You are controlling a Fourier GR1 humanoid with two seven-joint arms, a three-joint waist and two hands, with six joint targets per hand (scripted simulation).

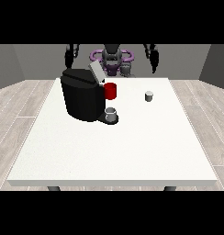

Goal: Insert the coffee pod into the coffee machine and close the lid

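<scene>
A black coffee machine (81, 95) stands on the white table (114, 147) at the view's left of centre, its grey lid (96, 72) tilted up and open. A red part (111, 91) shows at its front, with a grey cup (111, 114) on the drip base below. The small grey coffee pod (149, 96) sits upright on the table to the right of the machine. Both black hands hang raised behind the table's far edge, away from everything: the hand at the view's left (70, 56) above the machine, the hand at the view's right (153, 57) beyond the pod.
The robot's torso (112, 59) with purple rings is at the far edge, centre. The table's wide white surface stretches towards the camera; a wooden floor surrounds it.
</scene>
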